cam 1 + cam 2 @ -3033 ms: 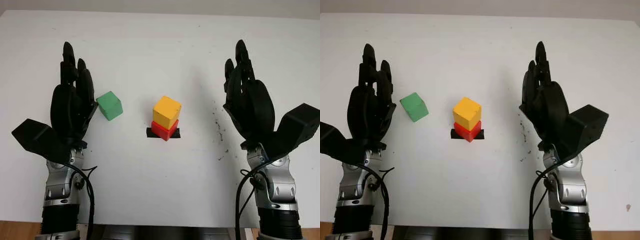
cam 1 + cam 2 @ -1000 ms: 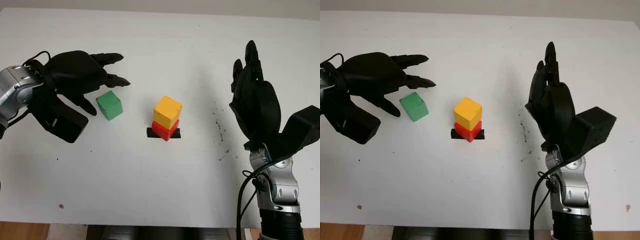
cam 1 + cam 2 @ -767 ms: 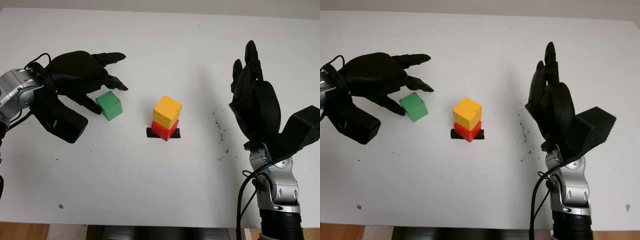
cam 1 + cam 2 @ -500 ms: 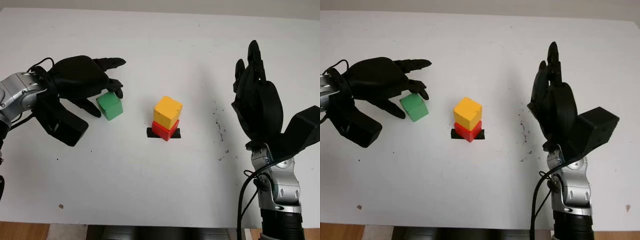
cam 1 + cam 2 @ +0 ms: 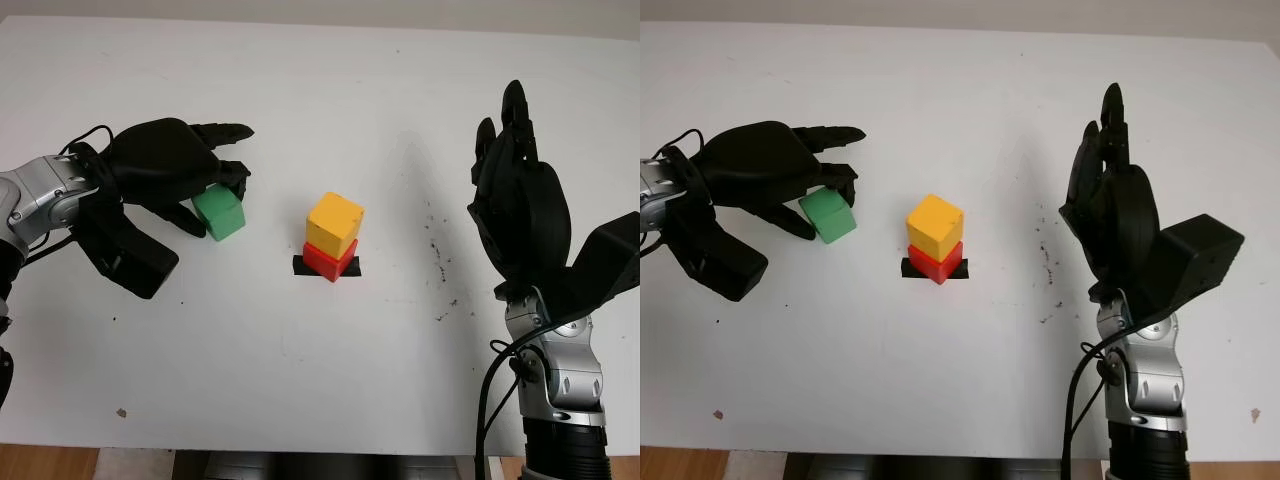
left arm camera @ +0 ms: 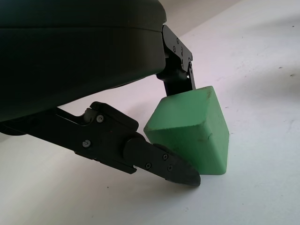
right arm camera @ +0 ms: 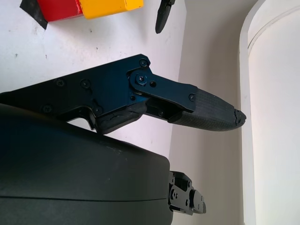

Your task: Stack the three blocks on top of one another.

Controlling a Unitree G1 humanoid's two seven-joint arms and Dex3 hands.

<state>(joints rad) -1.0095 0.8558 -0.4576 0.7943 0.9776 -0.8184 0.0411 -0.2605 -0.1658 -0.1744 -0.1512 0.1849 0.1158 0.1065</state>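
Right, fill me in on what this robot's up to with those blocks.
The left hand has its fingers against the green cube-shaped block, which sits on the white table; the grip looks not quite closed. The yellow cube block already sits on the red block at centre. The right hand is open, raised at the table's right side.
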